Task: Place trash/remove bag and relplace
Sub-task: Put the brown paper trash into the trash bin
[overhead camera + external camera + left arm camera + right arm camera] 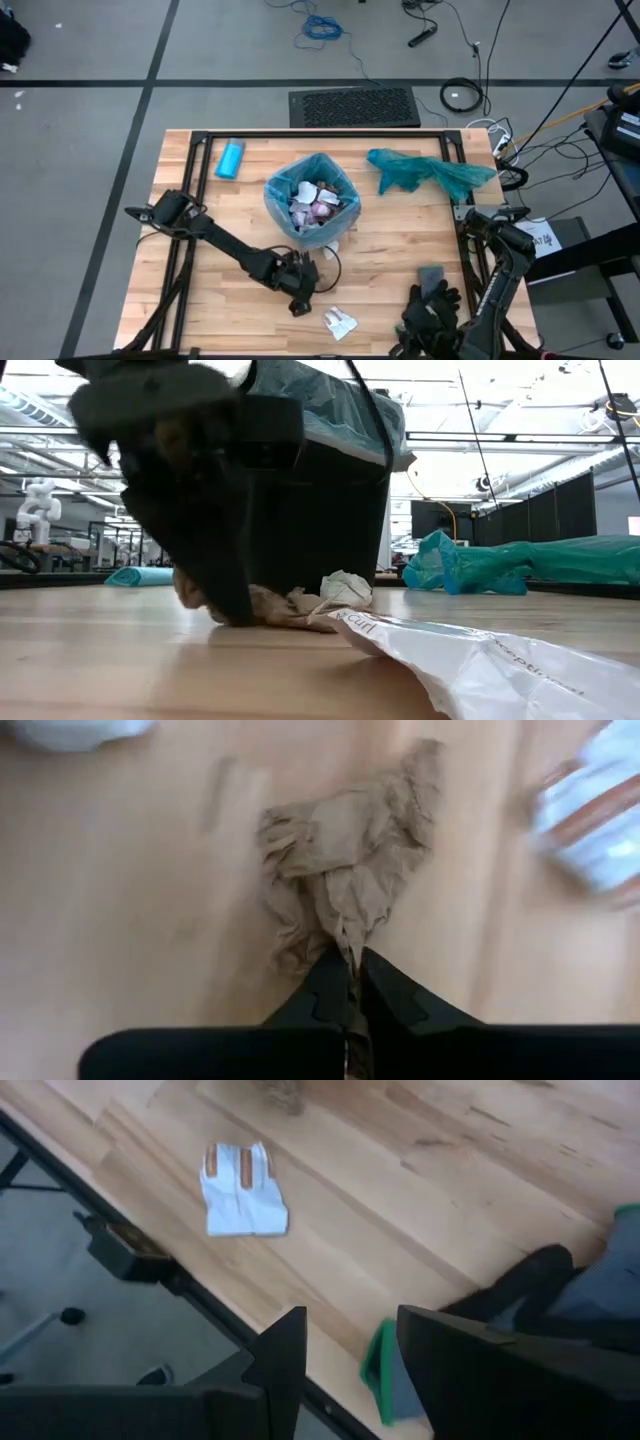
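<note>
A crumpled brown paper wad [345, 860] lies on the wooden table in front of the black bin, and my left gripper [352, 960] is shut on it. The bin's pale blue bag [312, 208] lines it and folds over the rim, with scraps of trash [315, 205] inside. A flat white wrapper [340, 322] rests near the table's front edge. My right gripper [345, 1355] hovers open over the near right corner. A glove's green cuff [376, 1368] shows beside one of its fingers; I cannot tell whether they touch. My left gripper pinches the brown wad's near edge [348, 938] between its two fingers, a crumpled fold of paper. The fingers slant down at it from the table's left. The rest of the wad [285, 605] lies spread on the table beyond the fingertips.
A teal-green plastic bag [430, 172] lies at the far right and a light-blue roll of bags at the far left. Black-and-grey gloves [432, 300] sit near the right front corner. A white crumpled scrap [345, 588] lies by the bin's foot.
</note>
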Robot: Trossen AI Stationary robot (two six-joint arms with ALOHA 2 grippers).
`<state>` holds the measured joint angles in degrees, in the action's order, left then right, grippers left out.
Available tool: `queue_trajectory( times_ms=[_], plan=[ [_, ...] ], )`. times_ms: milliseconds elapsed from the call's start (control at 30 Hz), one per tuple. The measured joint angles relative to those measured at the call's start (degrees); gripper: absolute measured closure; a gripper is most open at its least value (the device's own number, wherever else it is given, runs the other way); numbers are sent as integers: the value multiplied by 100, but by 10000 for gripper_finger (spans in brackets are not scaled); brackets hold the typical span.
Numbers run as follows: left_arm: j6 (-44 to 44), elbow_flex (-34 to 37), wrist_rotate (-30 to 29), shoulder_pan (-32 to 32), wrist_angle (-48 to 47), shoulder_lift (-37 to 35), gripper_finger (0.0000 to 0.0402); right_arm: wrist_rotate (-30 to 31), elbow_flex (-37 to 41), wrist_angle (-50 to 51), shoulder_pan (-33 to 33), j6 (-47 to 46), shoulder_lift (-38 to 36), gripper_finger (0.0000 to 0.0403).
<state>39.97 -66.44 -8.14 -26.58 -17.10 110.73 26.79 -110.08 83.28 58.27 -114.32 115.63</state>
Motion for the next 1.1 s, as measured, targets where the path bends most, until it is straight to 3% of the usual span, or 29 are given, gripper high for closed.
queue_trajectory(
  times_ms=[167,367,633,900,1100],
  plan=[
    [174,-687,61,-250,11,5,396,11,0,168,123,170,0,254],
    [70,-1693,-335,-287,-118,-4,398,18,3,536,149,298,0,254],
    [-544,-3470,-458,206,-2169,-4,400,26,17,633,147,690,0,255],
    [-1877,-5314,-1174,626,-4385,-17,400,35,26,600,147,420,63,255],
    [-2351,-5286,-1304,1262,-5399,-426,396,54,26,535,147,120,63,255]
  ],
)
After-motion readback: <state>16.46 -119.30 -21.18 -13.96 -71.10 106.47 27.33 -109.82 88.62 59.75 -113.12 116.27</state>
